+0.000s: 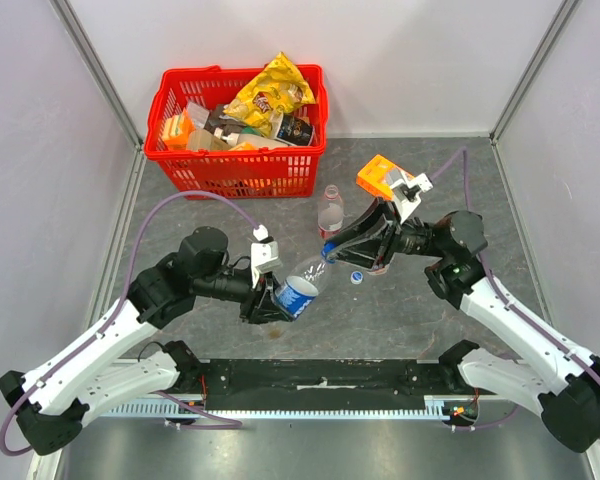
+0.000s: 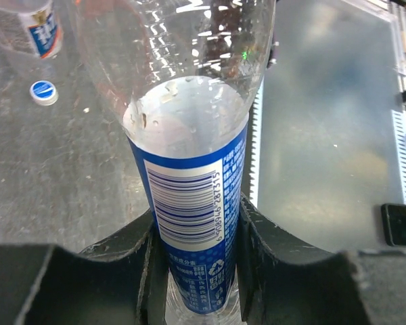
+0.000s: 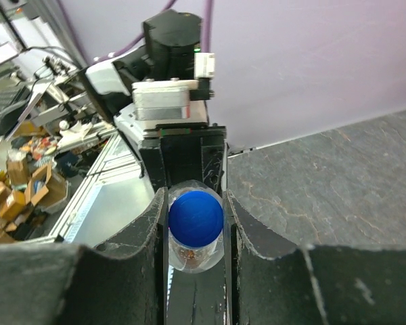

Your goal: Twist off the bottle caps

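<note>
The blue-labelled bottle is held tilted above the desk, between the two arms. Its labelled lower body is clamped by the left fingers, and its blue cap is gripped between the right fingers. A loose cap lies apart on the desk.

Glossy clear bottle, smooth cap, scuffed table

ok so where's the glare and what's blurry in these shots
Left wrist: white glare streaks on the clear shoulder of the blue-labelled bottle, its barcode sharp, the tool's fingers dark and soft; right wrist: blue cap crisp, workshop clutter behind slightly soft; top external: even light, faint shadows, no strong glare.
</note>
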You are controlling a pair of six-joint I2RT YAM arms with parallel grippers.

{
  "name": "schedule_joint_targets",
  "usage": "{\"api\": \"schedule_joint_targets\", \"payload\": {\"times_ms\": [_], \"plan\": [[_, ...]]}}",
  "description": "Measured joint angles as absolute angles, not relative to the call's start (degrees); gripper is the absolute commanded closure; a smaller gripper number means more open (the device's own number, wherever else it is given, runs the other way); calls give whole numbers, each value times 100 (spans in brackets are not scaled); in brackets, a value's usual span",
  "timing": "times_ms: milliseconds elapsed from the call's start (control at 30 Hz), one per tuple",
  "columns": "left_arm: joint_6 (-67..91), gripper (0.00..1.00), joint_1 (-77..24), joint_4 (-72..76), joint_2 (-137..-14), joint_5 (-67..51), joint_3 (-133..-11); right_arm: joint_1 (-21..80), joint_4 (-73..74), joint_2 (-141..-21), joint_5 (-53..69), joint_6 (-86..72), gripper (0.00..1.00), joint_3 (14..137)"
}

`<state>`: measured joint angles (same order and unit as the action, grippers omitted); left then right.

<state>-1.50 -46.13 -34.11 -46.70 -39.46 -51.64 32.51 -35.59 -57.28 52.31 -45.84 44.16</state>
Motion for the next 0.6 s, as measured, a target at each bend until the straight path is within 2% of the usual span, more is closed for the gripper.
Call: {"api": "schedule_joint_targets", "payload": {"times_ms": [600], "plan": [[307, 72, -4637, -2652, -5011, -6364, -5321, 3553, -4866, -4989, 5977, -4724, 98, 4351]]}}
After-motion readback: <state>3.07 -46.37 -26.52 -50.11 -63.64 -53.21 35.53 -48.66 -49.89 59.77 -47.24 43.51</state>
